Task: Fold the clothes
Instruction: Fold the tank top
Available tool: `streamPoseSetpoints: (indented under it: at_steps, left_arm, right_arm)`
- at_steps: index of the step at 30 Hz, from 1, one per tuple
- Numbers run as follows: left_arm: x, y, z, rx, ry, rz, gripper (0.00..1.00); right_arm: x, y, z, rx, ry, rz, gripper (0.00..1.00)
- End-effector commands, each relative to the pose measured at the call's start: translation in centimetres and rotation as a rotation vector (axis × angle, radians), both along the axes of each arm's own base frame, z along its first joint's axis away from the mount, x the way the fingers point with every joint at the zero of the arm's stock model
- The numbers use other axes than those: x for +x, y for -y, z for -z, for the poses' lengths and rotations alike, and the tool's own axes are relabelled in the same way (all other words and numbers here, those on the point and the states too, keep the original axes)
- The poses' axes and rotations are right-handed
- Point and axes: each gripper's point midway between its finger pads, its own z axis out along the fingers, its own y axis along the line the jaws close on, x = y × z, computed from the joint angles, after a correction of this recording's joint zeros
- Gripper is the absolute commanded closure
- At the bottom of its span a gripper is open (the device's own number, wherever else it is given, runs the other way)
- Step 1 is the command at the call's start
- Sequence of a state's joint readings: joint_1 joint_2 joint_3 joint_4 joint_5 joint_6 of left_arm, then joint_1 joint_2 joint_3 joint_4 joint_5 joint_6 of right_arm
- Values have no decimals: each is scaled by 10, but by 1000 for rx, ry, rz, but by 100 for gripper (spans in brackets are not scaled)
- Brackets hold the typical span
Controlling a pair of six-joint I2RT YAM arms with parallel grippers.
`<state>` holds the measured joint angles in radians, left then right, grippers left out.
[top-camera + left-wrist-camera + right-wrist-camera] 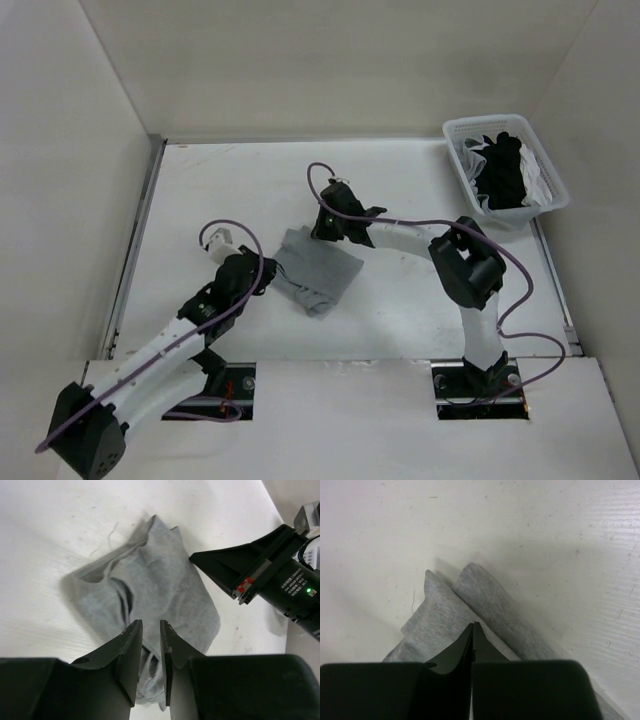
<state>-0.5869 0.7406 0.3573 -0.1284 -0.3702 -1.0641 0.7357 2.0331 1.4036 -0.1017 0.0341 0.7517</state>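
The grey clothes (318, 270) lie bunched on the white surface (400, 320) between both arms. The left hand (150, 625) hovers at their edge, jaws a little apart; the right hand (473, 627) hangs over the cloth, jaws pressed together.

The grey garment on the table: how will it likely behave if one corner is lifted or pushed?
Probably floppy: the grey garment lies in soft folds and wrinkles, so a lifted corner would likely droop. It looks thin and light, so a push may bunch it rather than slide it whole. Rolling or breaking seems unlikely.
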Motion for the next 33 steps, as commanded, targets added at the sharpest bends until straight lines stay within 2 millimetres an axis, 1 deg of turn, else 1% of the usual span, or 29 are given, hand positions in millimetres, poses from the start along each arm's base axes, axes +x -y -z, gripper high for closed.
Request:
streamPoseSetpoints:
  at_steps: [1, 3, 5, 7, 8, 10, 12, 14, 15, 17, 19, 21, 23, 25, 28, 30, 32, 33]
  left_arm:
    - [23, 23, -11, 79, -4, 38, 80]
    - [34, 40, 2, 120, -48, 89, 81]
    - [44, 42, 22, 145, -82, 83, 83]
    - [54, 30, 42, 157, -107, 46, 84]
    - [57, 23, 51, 153, -120, 26, 84]
    - [57, 9, 67, 145, -151, -2, 85]
    - [53, -7, 82, 142, -186, -32, 85]
    - [46, -22, 94, 137, -220, -59, 85]
    - [43, -26, 99, 129, -234, -62, 85]
    - [36, -31, 102, 105, -240, -60, 85]
    - [30, -34, 103, 87, -240, -58, 85]
    - [26, -32, 95, 53, -217, -44, 84]
    - [26, -26, 77, 15, -158, -18, 82]
    - [25, -21, 52, -18, -93, -9, 77]
    - [25, -18, 25, -14, -34, -3, 70]
    - [20, -9, 14, 5, -35, 35, 68]
    - [11, 9, 14, 48, -53, 122, 68]
    - [3, 17, 21, 74, -87, 161, 68]
  right_arm:
    - [-4, -15, -50, 60, 104, -35, 99]
    - [-18, -26, -50, 74, 93, -67, 99]
    - [-28, -36, -43, 73, 80, -94, 99]
    - [-28, -43, -34, 67, 68, -105, 99]
    - [-27, -46, -26, 59, 55, -109, 99]
    - [-25, -50, -10, 48, 25, -114, 99]
    - [-12, -44, 1, 38, 13, -86, 99]
    - [0, -36, 3, 48, 13, -61, 99]
    - [5, -33, 1, 56, 14, -47, 99]
    - [15, -30, 1, 69, 15, -39, 99]
    - [22, -27, -1, 86, 4, -40, 99]
    - [32, -23, -1, 91, 5, -27, 99]
    - [40, -21, -2, 100, 2, -17, 99]
    - [47, -20, -8, 113, 1, -14, 99]
    - [50, -24, -32, 145, 35, -29, 97]
    - [45, -18, -51, 144, 76, -32, 94]
    - [37, -4, -68, 128, 123, -20, 87]
    - [31, 6, -75, 115, 148, -12, 82]
